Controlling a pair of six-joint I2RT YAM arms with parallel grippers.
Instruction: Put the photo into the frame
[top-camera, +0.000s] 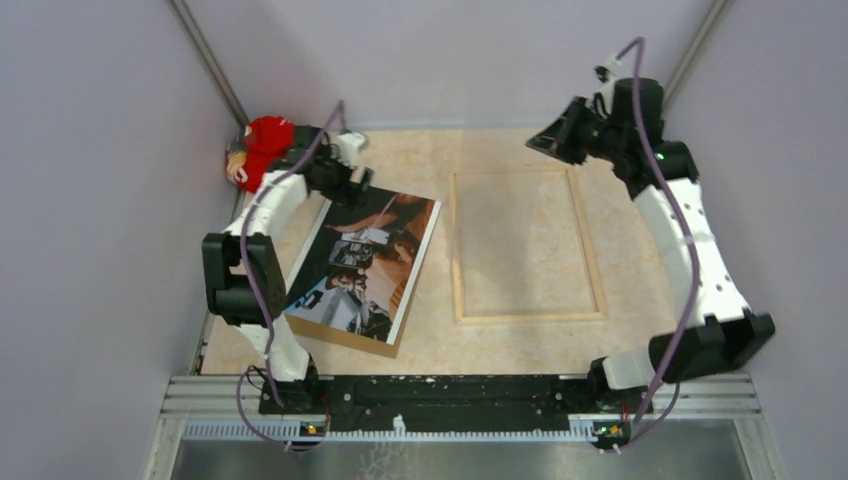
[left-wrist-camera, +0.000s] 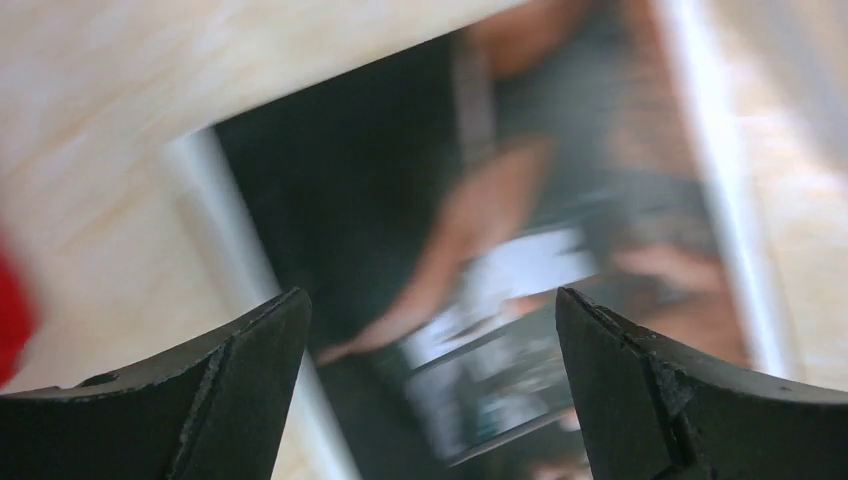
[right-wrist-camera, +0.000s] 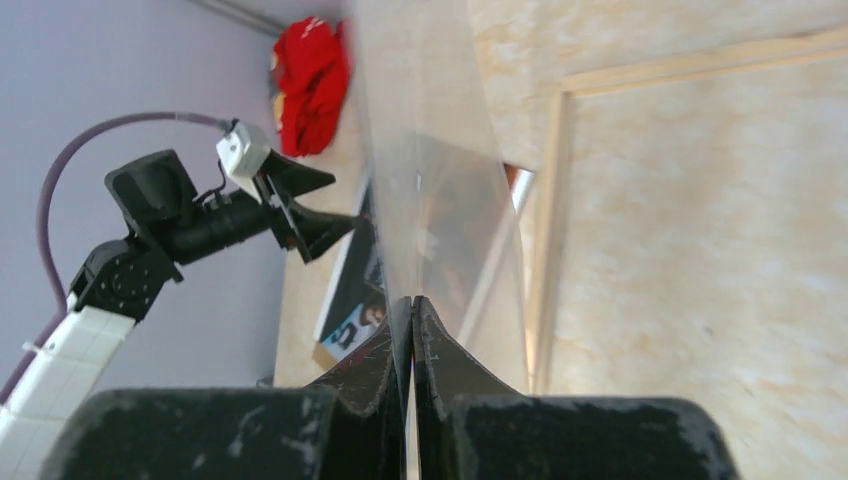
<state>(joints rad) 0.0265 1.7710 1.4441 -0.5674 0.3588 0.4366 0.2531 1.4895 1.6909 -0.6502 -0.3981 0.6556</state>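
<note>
Left gripper (left-wrist-camera: 430, 300): jaws spread wide, hovering over the far end of the glossy dark brown, orange and grey photo (top-camera: 365, 260). The photo lies on a plain brown backing board (top-camera: 352, 341) at the left of the desk (top-camera: 430, 350). The pale-wood rectangular frame (top-camera: 530, 317) lies flat just beside it. Right gripper (right-wrist-camera: 412, 300): jaws pinching a clear transparent sheet (right-wrist-camera: 430, 180), held off the desk. Photo detail is too blurred to read.

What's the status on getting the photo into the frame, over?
Left jaws open over the photo, on its backing board. Right jaws shut on a clear sheet. The frame flat, empty; nothing between.
</note>
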